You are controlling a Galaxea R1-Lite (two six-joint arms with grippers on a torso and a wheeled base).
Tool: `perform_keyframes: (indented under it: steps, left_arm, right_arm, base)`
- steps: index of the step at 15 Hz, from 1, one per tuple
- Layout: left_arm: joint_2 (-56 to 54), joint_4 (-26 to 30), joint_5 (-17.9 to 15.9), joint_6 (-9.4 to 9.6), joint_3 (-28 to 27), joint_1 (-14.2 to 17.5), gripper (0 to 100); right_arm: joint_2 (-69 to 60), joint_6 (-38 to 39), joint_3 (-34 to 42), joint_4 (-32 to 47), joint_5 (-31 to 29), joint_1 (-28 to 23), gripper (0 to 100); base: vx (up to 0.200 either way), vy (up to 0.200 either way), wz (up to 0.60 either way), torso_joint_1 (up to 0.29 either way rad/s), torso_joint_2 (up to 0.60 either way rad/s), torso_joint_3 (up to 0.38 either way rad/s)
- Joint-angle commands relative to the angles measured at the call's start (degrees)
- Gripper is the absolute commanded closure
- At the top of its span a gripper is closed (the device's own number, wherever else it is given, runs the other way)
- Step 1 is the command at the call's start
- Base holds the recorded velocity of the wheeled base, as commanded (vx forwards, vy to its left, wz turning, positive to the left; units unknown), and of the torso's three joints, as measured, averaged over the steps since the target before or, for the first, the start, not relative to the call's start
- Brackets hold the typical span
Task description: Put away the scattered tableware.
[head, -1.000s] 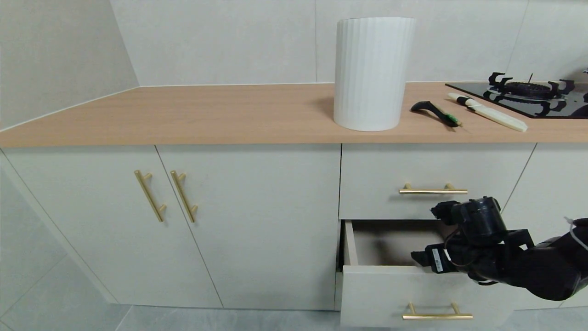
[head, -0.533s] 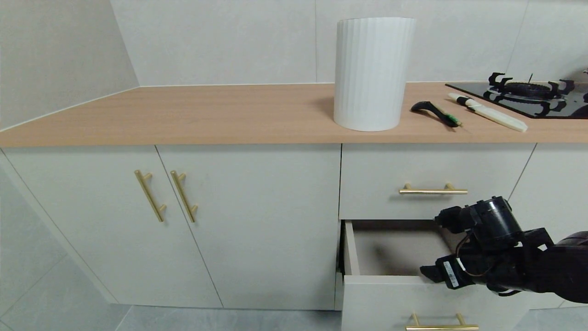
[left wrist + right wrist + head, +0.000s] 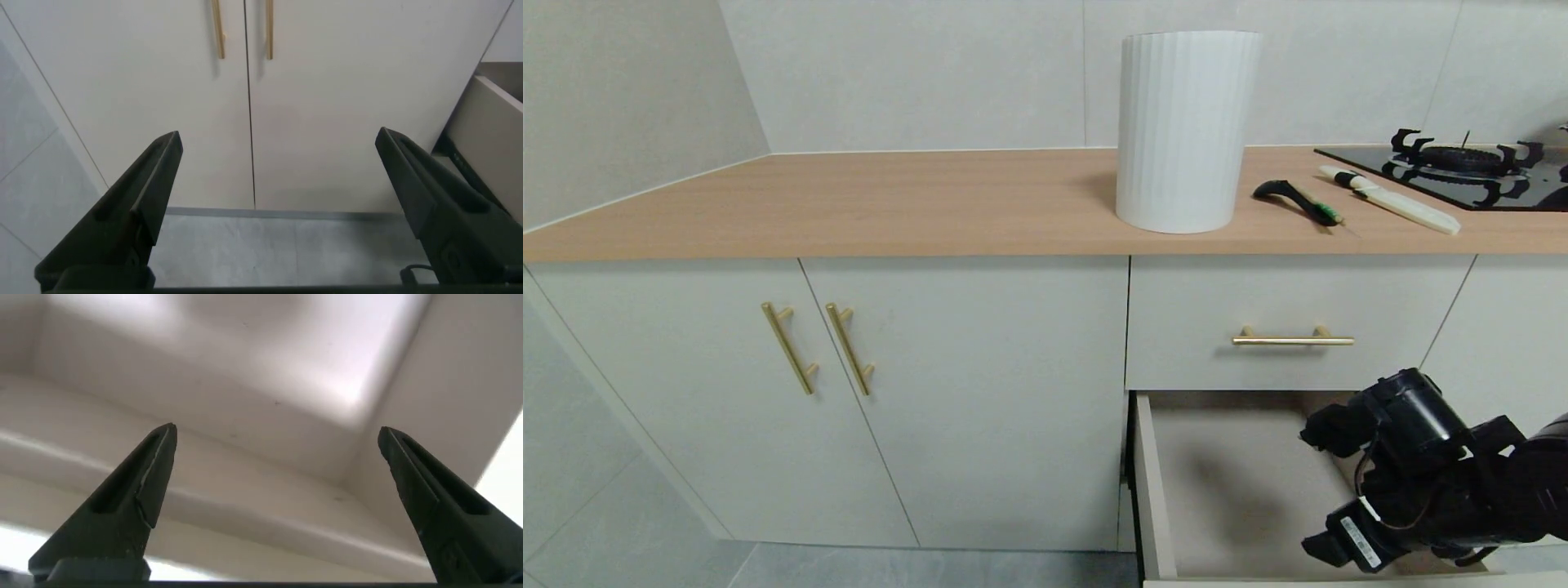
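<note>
Your right gripper hangs spread and empty at the open drawer, probably the intended storage. The black-handled utensil and white knife lie well above it on the countertop (untouched). Your left gripper, also spread, faces the cupboard doors.

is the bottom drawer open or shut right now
Open. The bottom drawer stands pulled far out, its bare inside floor showing, below the shut top drawer.
</note>
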Motion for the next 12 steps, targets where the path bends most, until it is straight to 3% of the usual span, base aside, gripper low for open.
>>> perform_keyframes:
  steps: [1, 3, 7, 10, 12]
  left_arm:
    - [0.02, 0.0, 0.02, -0.01, 0.0, 0.0, 0]
    - [0.02, 0.0, 0.02, -0.01, 0.0, 0.0, 0]
    - [0.02, 0.0, 0.02, -0.01, 0.0, 0.0, 0]
    - [0.02, 0.0, 0.02, -0.01, 0.0, 0.0, 0]
    - [0.02, 0.0, 0.02, -0.01, 0.0, 0.0, 0]
  right_arm:
    - [-4.98, -2.92, 0.23, 5.12, 1.08, 1.5, 0]
    - [-9.2, -5.91, -0.03, 13.03, 3.9, 4.13, 0]
    - [-9.72, -5.03, -2.14, 13.47, 3.63, 5.01, 0]
    - [-10.25, 8.15, -7.06, 10.13, 3.81, 4.66, 0]
    - [-13.06, 11.49, -8.65, 10.04, 4.25, 3.43, 0]
  base:
    - [0.0, 0.0, 0.0, 0.0, 0.0, 0.0]
    - [0.0, 0.0, 0.0, 0.0, 0.0, 0.0]
    - [0.0, 0.0, 0.0, 0.0, 0.0, 0.0]
    - [0.0, 0.0, 0.0, 0.0, 0.0, 0.0]
    - [0.0, 0.0, 0.0, 0.0, 0.0, 0.0]
